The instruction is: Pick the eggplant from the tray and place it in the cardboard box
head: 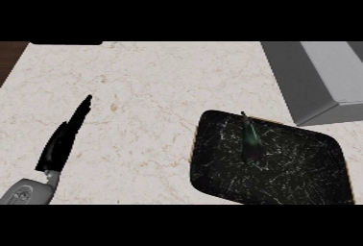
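Observation:
A thin dark eggplant (249,139) with a greenish tint lies lengthwise on the black marbled tray (297,168) at the lower right of the counter. The box (319,79) looks grey here and stands at the upper right, just beyond the tray's far corner. My left hand (64,141) comes in from the lower left on its grey forearm, with straight fingers pointing up across the counter, well left of the tray. My right hand does not show.
A pale marble counter (142,96) fills the view. A dark strip of floor or edge (8,57) shows at the far left, and a dark object (65,43) sits at the counter's top edge.

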